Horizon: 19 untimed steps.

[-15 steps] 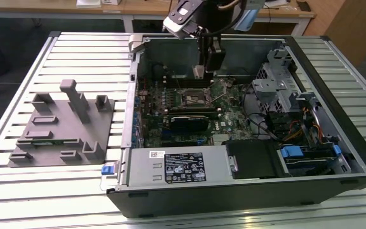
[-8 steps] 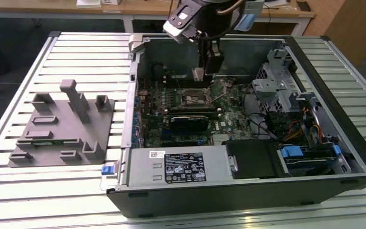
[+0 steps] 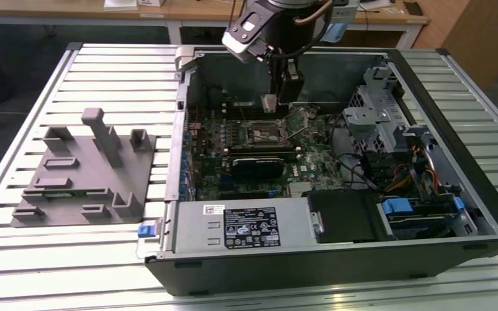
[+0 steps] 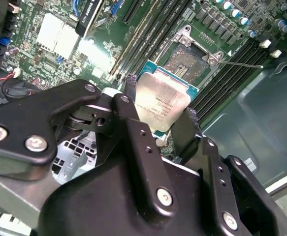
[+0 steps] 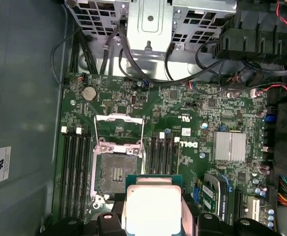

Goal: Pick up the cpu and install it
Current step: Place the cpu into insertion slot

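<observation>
The cpu [image 3: 269, 102], a small square chip with a pale metal top, hangs inside the open computer case [image 3: 179, 139]. My gripper [image 3: 279, 96] is shut on it. In the second wrist view the black fingers [image 4: 132, 123] clamp two opposite edges of the cpu [image 4: 163, 96], and the gripper [image 4: 159, 107] holds it level. The open motherboard socket [image 4: 192, 54] lies just beyond it with its metal frame lifted. In the first wrist view the cpu [image 5: 153, 206] sits in the gripper [image 5: 153, 220], apart from the socket [image 5: 116, 172] and beside one of its corners.
A grey plastic fixture [image 3: 80, 175] with upright blocks stands on the slatted table at the exterior view's left. Inside the case are memory slots [image 5: 77, 172], a heatsink [image 5: 229, 146], a drive cage [image 3: 379, 116], loose cables [image 5: 133, 69] and the power supply [image 3: 249, 223].
</observation>
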Each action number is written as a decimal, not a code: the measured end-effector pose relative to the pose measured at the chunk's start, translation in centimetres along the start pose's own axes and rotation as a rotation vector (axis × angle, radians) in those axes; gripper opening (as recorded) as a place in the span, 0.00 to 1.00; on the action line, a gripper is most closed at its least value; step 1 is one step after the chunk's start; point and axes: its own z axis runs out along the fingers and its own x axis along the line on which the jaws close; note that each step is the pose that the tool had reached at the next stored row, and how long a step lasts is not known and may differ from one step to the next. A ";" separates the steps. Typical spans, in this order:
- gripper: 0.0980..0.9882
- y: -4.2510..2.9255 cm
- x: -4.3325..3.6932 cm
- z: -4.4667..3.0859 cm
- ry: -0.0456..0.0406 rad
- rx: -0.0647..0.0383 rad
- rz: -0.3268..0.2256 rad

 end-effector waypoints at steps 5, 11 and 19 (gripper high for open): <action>0.49 0.03 0.80 0.30 0.0001 0.000 0.003; 0.49 0.05 1.57 0.89 -0.0009 0.000 0.025; 0.49 0.04 1.79 1.53 -0.0012 0.000 0.033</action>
